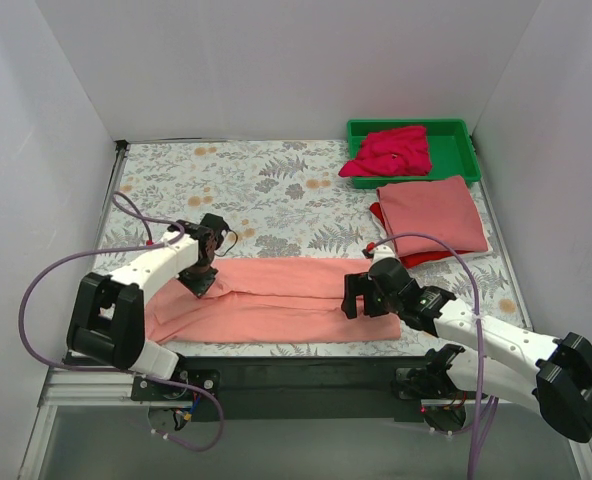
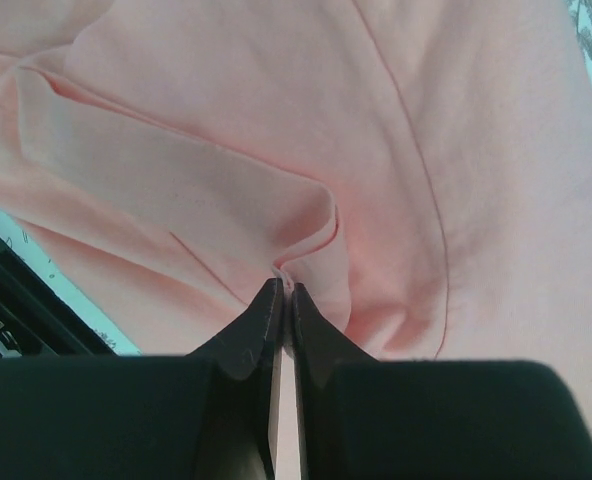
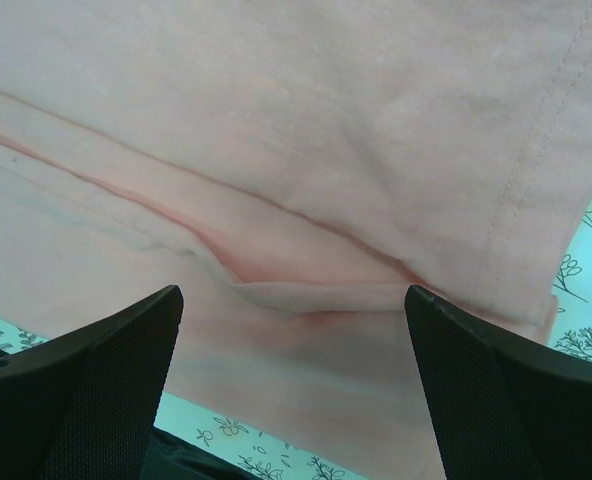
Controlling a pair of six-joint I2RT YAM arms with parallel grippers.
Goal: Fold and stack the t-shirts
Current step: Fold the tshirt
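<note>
Layout: desk (image 1: 276, 180) w/ leaf-print cover carries four shirts. Across the near edge, btwn the two arms, the salmon-pink shirt (image 1: 276, 295) lies as a long folded band. At right, the dusty rose shirt (image 1: 431, 212), folded, sits on the red shirt (image 1: 421, 258). At the far right corner the magenta shirt (image 1: 391, 152) lies bunched in the green tray (image 1: 456, 128).

Grip state: the left hand (image 2: 284, 290) is closed on a small pucker of salmon cloth, held at the fingertips only. The right hand (image 3: 294, 300) is spread wide over the band's right end near the hem, gripping nothing. A loose ridge of cloth lies btwn its fingers.

Risks:
- (a) The tip-only pinch looks shallow, so cloth may slip out on lifting.
- (b) W/ the right end unheld, a pull by the left hand alone would likely drag the band and open the fold.
- (c) The right hand, closing on the ridge, may catch the top layer only.
- (d) The band lies close to the desk's near edge, so a drag toward the arms may spill it over.
</note>
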